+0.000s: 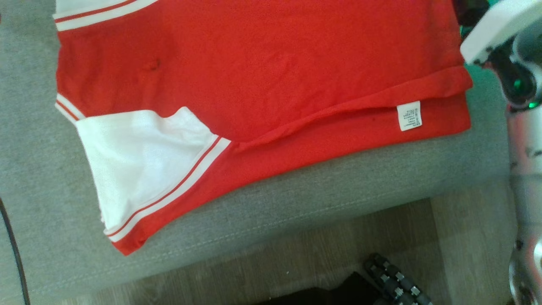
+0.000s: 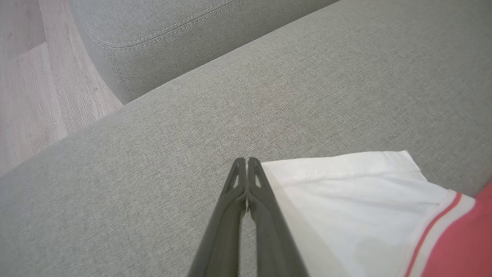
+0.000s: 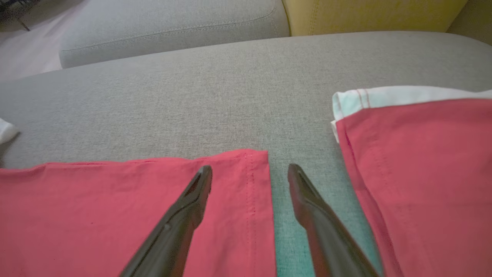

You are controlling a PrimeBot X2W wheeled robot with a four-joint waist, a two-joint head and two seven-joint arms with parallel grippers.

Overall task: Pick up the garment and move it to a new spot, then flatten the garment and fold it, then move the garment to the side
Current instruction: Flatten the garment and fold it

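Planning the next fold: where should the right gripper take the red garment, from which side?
Probably the garment's stitched hem corner, sitting between the open right gripper's fingers. Its edge lies free beside bare cushion; come from that side.

On the sofa (image 1: 296, 199) lies the garment (image 1: 262, 76), spread out; floor (image 1: 296, 262) before the front edge. At left its sleeve (image 1: 139, 165), at right its label (image 1: 409, 115) by the hem. Just beside the sleeve corner, the left tool (image 2: 246, 161). Straddling a hem corner, the right tool (image 3: 250, 169).
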